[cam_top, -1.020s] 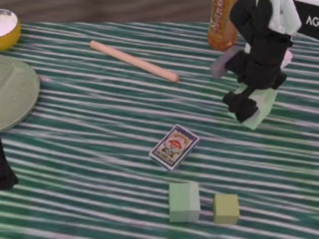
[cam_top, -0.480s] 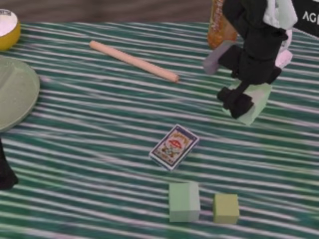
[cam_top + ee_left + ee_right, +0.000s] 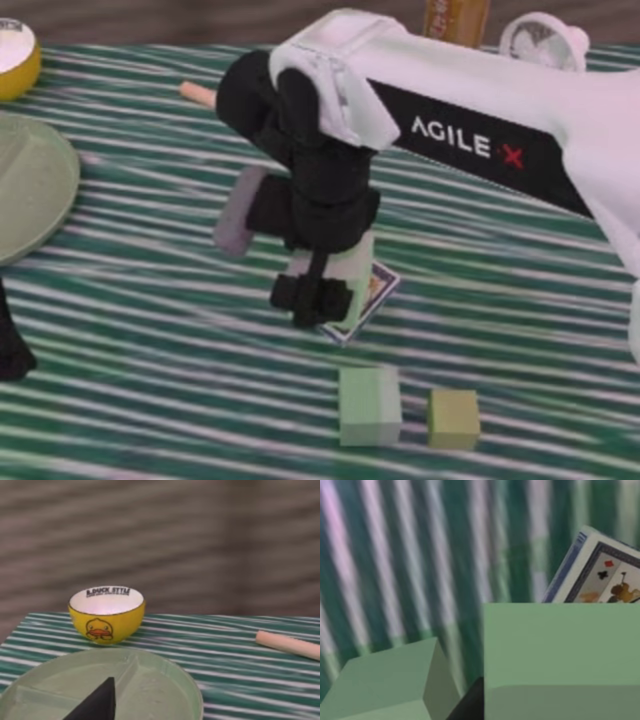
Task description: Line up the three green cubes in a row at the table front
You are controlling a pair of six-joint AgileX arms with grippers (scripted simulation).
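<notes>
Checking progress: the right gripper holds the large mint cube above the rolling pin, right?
Not quite. The right gripper does hold the large mint cube, but above the card box, not the rolling pin, as the top view shows.

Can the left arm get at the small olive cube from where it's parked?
Probably not easily. The left pincer sits at the table's far left edge, and the olive cube lies front right, past the medium cube, with the right pincer carrying the large cube nearby.

right pincer (image 3: pixel 322 297) clamped mid-table, left arm (image 3: pixel 12 345) parked
</notes>
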